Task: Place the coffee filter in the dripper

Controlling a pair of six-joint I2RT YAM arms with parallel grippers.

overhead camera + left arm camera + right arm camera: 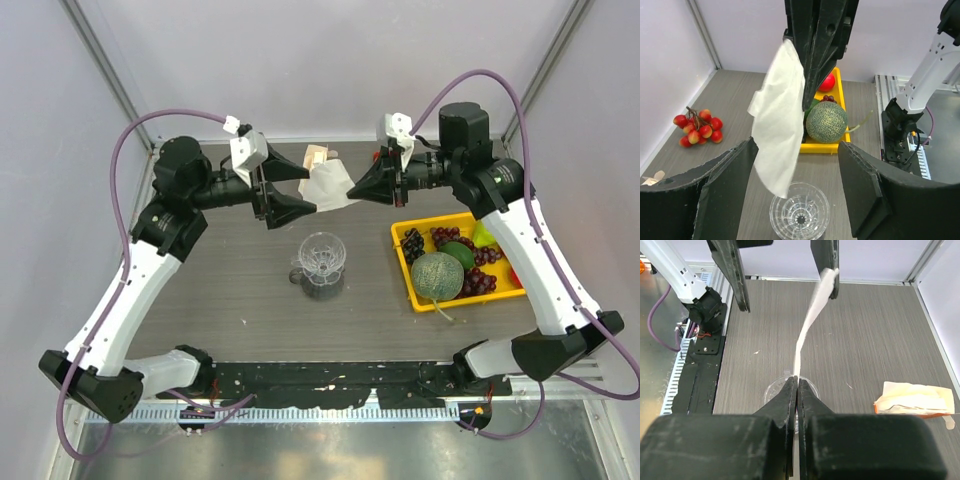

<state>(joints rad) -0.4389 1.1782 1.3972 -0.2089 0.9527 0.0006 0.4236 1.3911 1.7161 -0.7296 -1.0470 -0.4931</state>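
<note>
The coffee filter [328, 185] is a thin white paper hanging in the air between my two grippers, above the table. My right gripper [351, 192] is shut on one edge of it; in the right wrist view its fingertips [796, 382] pinch the filter [810, 325], seen edge-on. My left gripper [796, 145] is wide open, and the filter [780, 115] hangs just in front of it, its free end close to one finger [826, 262]. The clear ribbed dripper [322, 257] stands upright on the table below, and it shows in the left wrist view [799, 215] under the filter's lower tip.
A yellow tray [404, 262] at the right holds a melon [437, 275], grapes and other fruit. A pack of stacked filters [318, 156] lies at the back of the table and shows in the right wrist view [912, 400]. A bunch of red cherries [697, 127] lies on the table.
</note>
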